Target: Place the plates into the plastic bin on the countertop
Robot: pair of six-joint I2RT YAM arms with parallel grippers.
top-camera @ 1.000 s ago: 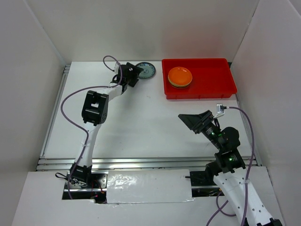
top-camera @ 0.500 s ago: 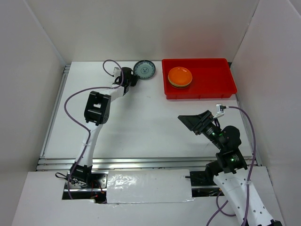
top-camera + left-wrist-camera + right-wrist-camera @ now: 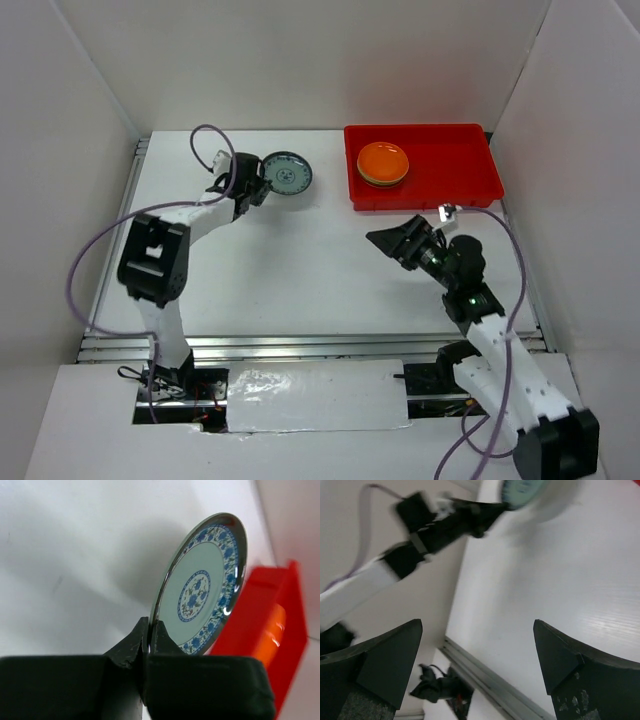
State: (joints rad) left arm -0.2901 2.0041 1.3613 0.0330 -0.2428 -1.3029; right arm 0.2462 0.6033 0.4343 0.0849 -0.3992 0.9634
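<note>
The step in hand looked like the carry. The left hand (image 3: 256, 184) was shut on the rim of the grey-blue patterned plate (image 3: 288, 174), pinching it at its lower edge. The left wrist view showed the plate (image 3: 202, 587) tipped up nearly on edge, and it seemed to be clear of the bench (image 3: 300, 270), with only its shadow below. It hung near the back of the bench, just left of the red bin (image 3: 470, 185) and not yet over it.

A stack topped by an orange plate (image 3: 382, 162) already sat in the bin's left half. The right half of the floor was bare.

The next move probably called for a handover to the right hand. The plate's low edge would have to keep clear of the bin's raised left wall (the likeliest thing to snag). Then the right hand would need to grip the plate before the left let go, to the left of the bin.

Room was fair. The back wall stood close behind the bin. The right hand (image 3: 392, 245) hovered off the bin's front edge, fingers spread wide and holding nothing, with open bench ahead of it.
</note>
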